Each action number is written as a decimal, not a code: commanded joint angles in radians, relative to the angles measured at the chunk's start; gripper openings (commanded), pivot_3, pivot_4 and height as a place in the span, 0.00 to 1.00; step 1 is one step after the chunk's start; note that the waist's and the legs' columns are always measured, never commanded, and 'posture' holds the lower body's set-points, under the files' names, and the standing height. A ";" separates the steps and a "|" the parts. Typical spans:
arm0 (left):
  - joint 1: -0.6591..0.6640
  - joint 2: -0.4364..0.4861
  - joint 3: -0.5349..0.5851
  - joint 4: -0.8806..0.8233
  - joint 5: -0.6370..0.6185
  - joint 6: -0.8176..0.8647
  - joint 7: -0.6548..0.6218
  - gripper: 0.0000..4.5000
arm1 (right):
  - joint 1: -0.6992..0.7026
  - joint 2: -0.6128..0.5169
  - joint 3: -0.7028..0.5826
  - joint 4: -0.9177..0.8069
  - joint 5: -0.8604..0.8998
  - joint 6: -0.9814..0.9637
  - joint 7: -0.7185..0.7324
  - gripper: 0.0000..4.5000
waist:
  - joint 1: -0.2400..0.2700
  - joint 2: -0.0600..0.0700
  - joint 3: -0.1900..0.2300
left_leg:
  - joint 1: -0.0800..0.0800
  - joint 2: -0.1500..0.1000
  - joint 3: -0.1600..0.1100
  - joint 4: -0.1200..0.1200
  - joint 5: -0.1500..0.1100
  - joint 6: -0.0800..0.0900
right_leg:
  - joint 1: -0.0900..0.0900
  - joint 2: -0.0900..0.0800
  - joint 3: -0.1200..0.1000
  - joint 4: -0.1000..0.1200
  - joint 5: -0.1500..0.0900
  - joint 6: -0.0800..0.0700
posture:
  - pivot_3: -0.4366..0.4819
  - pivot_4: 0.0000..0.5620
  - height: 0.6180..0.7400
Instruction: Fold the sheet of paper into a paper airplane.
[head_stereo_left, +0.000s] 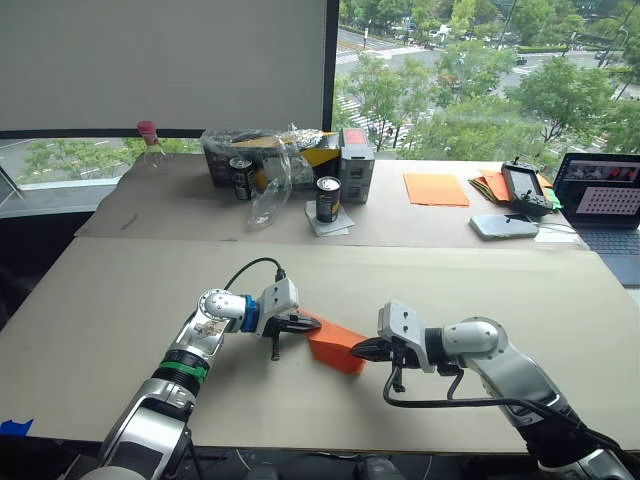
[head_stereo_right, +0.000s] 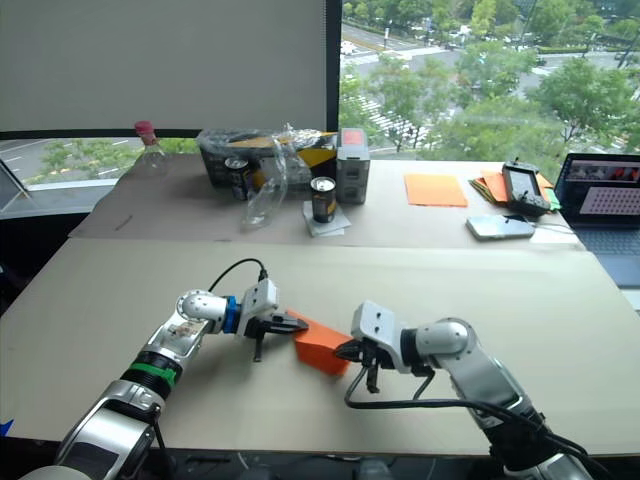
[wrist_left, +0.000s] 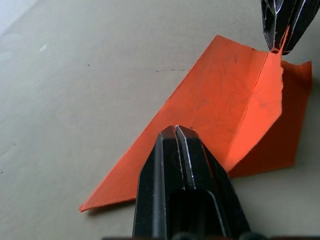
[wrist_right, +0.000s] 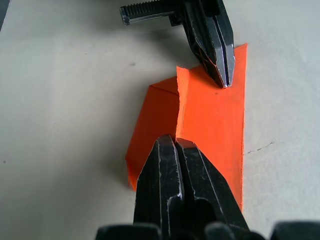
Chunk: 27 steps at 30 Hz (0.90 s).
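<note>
the airplane (head_stereo_left: 337, 347), a bright orange folded wedge with layered creases, lies on the near part of the table (head_stereo_left: 120, 300), well in front of the can (head_stereo_left: 328, 199) that stands on the far side. the left gripper (head_stereo_left: 303, 324) meets the airplane's end nearer the can's left, its two black fingers (wrist_left: 175, 150) pressed together with the tips on the paper's upper layer beside a raised centre fold. the right gripper (head_stereo_left: 362, 348) is at the airplane's opposite end, its fingers (wrist_right: 175, 165) also together and touching the paper; whether either pair pinches a layer between the tips cannot be told. the raised flap stands up along the middle crease between the two grippers. right of the can, well apart from the airplane, a paler orange sheet (head_stereo_left: 436, 189) lies flat, with a stack of papers (head_stereo_left: 490, 184), a controller (head_stereo_left: 524, 187) and a laptop (head_stereo_left: 600, 195) further right.
</note>
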 joint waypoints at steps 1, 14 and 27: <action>0.038 -0.011 -0.059 0.022 0.054 0.019 -0.006 0.00 | -0.069 0.019 -0.017 0.039 0.036 0.066 0.007 0.00 | -0.002 0.000 0.000 | 0.000 0.000 0.000 0.000 0.000 0.000 | 0.000 0.000 0.000 0.000 0.000 0.000 | 0.48 0.27 0.93; 0.045 -0.020 -0.053 0.009 0.050 0.028 0.012 0.00 | -0.116 0.002 0.026 0.166 -0.015 0.103 0.018 0.00 | 0.002 0.001 -0.001 | 0.000 0.000 0.000 0.000 0.000 0.000 | 0.000 0.000 0.000 0.000 0.000 0.000 | 0.48 0.27 0.93; 0.008 -0.118 0.152 -0.083 -0.213 0.319 0.068 0.00 | -0.079 -0.004 0.061 0.145 -0.028 0.236 -0.039 0.00 | 0.006 0.002 -0.002 | 0.000 0.000 0.000 0.000 0.000 0.000 | 0.000 0.000 0.000 0.000 0.000 0.001 | 0.48 0.27 0.93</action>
